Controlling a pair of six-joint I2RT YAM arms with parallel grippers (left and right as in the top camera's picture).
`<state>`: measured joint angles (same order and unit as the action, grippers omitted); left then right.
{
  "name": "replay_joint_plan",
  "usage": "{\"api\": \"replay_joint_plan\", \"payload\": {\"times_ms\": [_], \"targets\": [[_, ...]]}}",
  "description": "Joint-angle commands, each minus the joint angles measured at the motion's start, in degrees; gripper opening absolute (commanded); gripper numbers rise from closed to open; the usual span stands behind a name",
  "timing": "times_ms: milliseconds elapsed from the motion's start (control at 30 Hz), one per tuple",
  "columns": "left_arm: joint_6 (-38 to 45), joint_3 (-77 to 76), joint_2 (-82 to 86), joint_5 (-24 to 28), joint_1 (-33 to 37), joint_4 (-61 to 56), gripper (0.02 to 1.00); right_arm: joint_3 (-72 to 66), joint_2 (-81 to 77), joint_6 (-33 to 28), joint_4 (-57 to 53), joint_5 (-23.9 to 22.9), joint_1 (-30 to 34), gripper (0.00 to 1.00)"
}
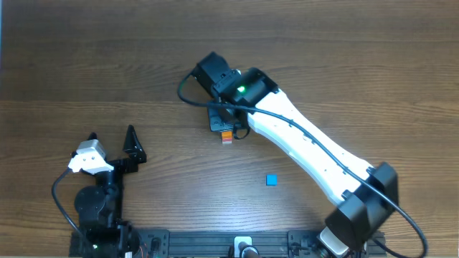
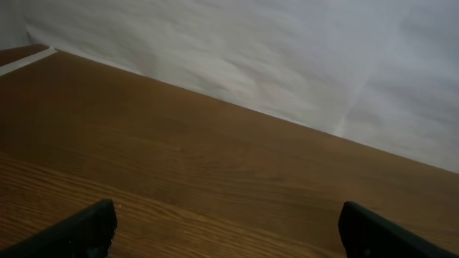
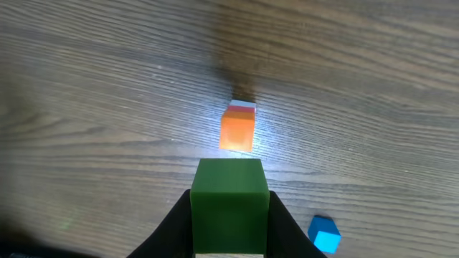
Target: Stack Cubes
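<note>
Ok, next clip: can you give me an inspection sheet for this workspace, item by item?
Surface: wooden table, bare wood grain.
Job's things: green cube held above the table; orange cube just beyond it, on top of a red and a white cube; blue cube alone, apart from both.
Clutter: nothing seen.
Grippers: right gripper, jaws shut on the green cube; left gripper, jaws open, holding nothing, near its own base.
Cables: black cable looping at the right wrist; black loop beside the left arm's base.
Surroundings: pale backdrop behind the table's far edge.
</note>
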<state>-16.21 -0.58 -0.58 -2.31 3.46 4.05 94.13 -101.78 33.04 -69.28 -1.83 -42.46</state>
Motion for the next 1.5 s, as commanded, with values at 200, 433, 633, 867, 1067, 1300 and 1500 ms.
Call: {"api": "replay_joint_plan", "payload": {"times_ms": [200,433,633,867,1067,1300,1500], "targets": [[0.8,0.2,0.4,0.4,0.3,-0.1,1.000,0.3,-6.4,3.4,-0.8,0.9,-0.8,0.012],[0.8,0.2,0.4,0.4,0.3,-0.1,1.000,0.3,-8.2,4.3,-0.7,0.9,-1.3,0.012],[0.8,0.2,0.4,0.4,0.3,-0.1,1.000,0.2,-8.6,4.2,-0.5,0.2,-1.5,0.009],[0.8,0.2,0.4,0.4,0.3,-0.1,1.000,0.2,-10.6,4.2,0.1,0.0,-1.5,0.012],[0.8,0.2,0.4,0.4,0.3,-0.1,1.000,0.1,-11.2,4.2,0.3,-0.2,-1.4,0.012],[0.8,0.2,0.4,0.4,0.3,-0.1,1.000,-0.1,-11.2,5.6,0.3,-2.2,-1.4,0.012],[0.8,0.2,0.4,0.3,0.3,-0.1,0.998,-0.2,-11.2,5.7,0.3,-2.6,-1.3,0.009]]}}
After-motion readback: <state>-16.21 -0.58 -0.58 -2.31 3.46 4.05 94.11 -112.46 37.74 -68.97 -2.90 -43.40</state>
